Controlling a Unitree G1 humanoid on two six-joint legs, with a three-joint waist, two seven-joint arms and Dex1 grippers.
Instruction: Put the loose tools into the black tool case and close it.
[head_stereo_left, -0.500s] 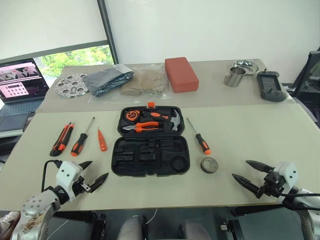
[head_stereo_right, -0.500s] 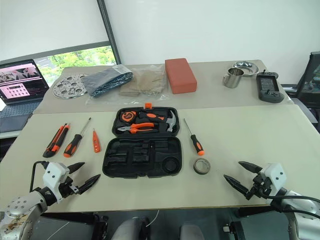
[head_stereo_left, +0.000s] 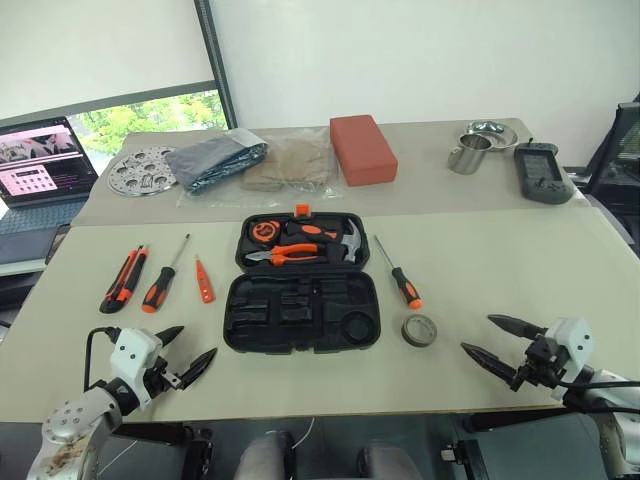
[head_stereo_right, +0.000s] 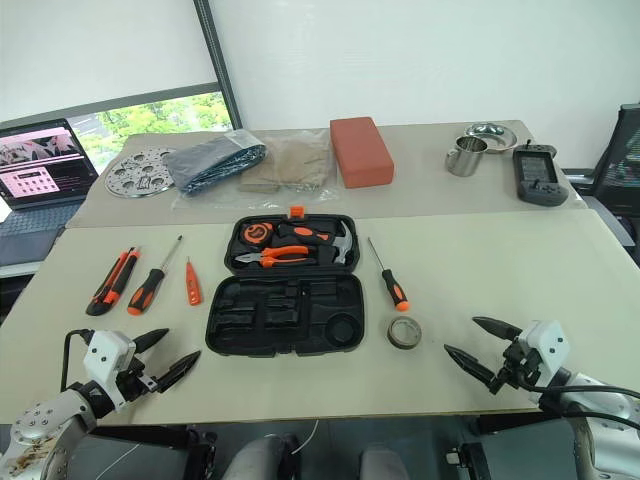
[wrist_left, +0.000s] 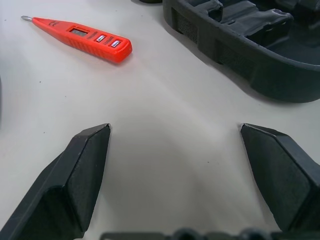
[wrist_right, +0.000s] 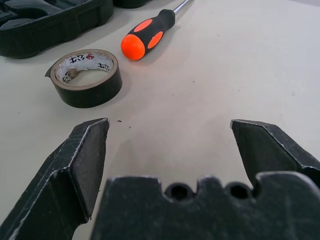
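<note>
Between the two grippers lies one open black tool case (head_stereo_left: 301, 311), with five loose tools: two long screwdrivers (head_stereo_left: 163, 278), one slim orange voltage tester (head_stereo_left: 203, 284), one utility knife (head_stereo_left: 124, 279), one tape roll (head_stereo_left: 419, 329). Left gripper (head_stereo_left: 185, 351) and right gripper (head_stereo_left: 493, 339) both gape wide, empty, touching nothing.

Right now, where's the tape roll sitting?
In the head views the tape roll lies flat on the table, on the robot's right of the open tool case, just nearer than the handle of the screwdriver.

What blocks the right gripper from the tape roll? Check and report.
Nothing visible does. The right gripper, jaws open, faces bare table up to the tape roll; the screwdriver lies beyond the roll.
</note>
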